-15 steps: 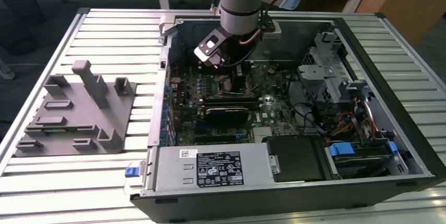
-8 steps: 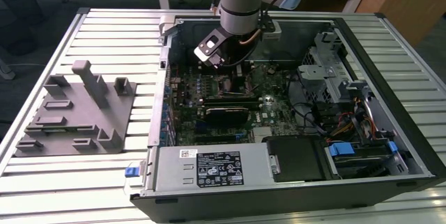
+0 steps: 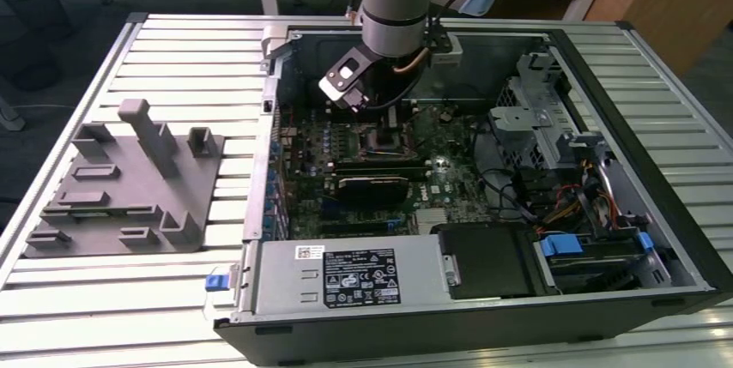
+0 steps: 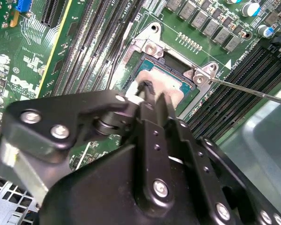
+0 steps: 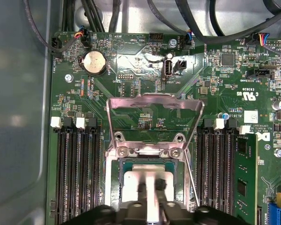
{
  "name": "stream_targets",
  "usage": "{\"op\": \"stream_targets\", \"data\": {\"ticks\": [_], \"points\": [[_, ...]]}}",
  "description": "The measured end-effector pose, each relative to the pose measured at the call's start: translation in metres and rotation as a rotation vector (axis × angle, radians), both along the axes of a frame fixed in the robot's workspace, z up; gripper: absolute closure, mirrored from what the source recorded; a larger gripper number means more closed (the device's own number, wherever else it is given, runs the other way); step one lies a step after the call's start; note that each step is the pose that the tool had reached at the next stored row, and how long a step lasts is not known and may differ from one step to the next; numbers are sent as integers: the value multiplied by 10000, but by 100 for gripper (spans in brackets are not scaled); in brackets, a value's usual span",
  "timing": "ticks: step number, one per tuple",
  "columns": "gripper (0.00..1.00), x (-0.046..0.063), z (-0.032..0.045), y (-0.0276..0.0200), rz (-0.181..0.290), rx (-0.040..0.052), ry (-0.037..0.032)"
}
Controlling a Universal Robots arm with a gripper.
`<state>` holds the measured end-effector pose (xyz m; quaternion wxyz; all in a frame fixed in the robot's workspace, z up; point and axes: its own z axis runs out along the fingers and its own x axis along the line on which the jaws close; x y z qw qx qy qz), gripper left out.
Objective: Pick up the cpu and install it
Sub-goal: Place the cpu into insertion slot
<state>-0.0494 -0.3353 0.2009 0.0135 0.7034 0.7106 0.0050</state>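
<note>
The cpu [image 5: 131,185], a pale silver square chip with a darker rim, lies flat in the motherboard socket [image 5: 113,164] in both wrist views, its top also at cpu [image 4: 167,77]. My gripper [image 5: 151,187] stands right over it, the two dark fingers close together with only a thin gap. Their tips sit on or just above the chip's top, also seen at gripper [image 4: 154,93]. In the exterior view the arm reaches down into the open computer case [image 3: 675,239], with the gripper [image 3: 378,111] above the socket area. The metal load frame [image 5: 154,101] stands flipped open beyond the socket.
Memory slots [image 5: 77,173] flank the socket, and a memory module [image 5: 246,173] sits in one. The thin socket lever [image 4: 253,89] sticks out sideways. A grey plastic block with posts [image 3: 126,179] lies on the slatted table at the exterior view's left. The power supply [image 3: 343,274] fills the case's near side.
</note>
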Motion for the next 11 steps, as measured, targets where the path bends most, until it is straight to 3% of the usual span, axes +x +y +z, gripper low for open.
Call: {"op": "stream_targets", "data": {"ticks": [2,11], "points": [[87,0,1,0,1,0,0],[89,0,3,0,1,0,0]]}}
